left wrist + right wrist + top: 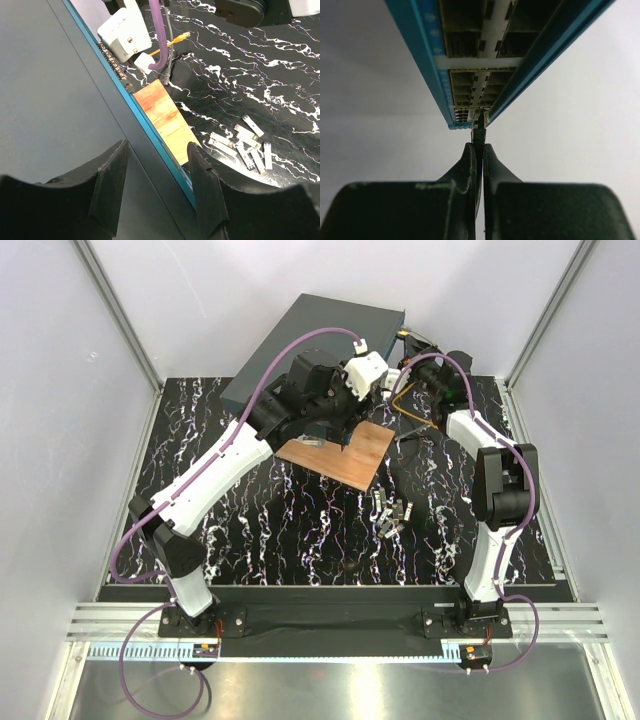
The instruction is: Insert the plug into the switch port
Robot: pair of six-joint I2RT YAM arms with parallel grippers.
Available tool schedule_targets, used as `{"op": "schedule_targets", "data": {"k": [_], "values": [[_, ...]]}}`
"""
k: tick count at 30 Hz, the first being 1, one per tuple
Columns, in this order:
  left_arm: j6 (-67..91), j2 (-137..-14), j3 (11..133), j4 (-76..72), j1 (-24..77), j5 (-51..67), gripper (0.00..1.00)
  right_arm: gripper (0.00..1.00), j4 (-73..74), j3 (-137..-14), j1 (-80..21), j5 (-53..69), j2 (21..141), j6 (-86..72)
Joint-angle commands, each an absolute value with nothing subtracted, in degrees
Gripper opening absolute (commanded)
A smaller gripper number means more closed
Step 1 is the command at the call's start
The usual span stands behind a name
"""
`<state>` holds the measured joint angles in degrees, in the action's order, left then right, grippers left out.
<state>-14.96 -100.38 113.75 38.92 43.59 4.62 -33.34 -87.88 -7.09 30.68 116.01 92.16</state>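
The switch (310, 335) is a flat dark grey box at the back. Its teal front face (150, 125) carries a row of ports (470, 75). My right gripper (479, 146) is shut on the plug (479, 122), a thin dark piece with a pale tip. The tip touches the teal face at the end ports; I cannot tell whether it is seated. My left gripper (156, 150) is part shut, holding the switch's front edge between its fingers. A yellowish connector (182, 36) on an orange cable (159, 50) shows beyond the right wrist.
A wooden board (345, 452) lies in front of the switch, partly under it in the left wrist view (167, 120). Several small grey modules (390, 515) lie on the black marbled mat. Orange cable loops (420, 420) run near my right gripper (415, 370).
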Motion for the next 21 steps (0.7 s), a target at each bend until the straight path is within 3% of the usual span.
{"op": "schedule_targets", "data": {"k": [1,11,19,21], "values": [[-22.32,-101.25,110.22,55.99,32.70,-15.21,0.53,0.00,-29.09,-89.74,-15.82,46.23,118.47,92.98],[-22.15,-100.72,110.39,56.34,32.70,-15.38,0.54,0.00,-31.11,-93.78,-16.26,44.47,119.71,89.83],[-21.10,-100.90,111.01,56.95,32.70,-14.06,0.56,0.00,-32.17,-82.28,-16.00,42.63,113.30,91.40],[-20.92,-100.90,111.01,57.30,32.70,-13.97,0.56,0.04,-32.08,-81.13,-15.65,41.66,112.77,91.49]]}}
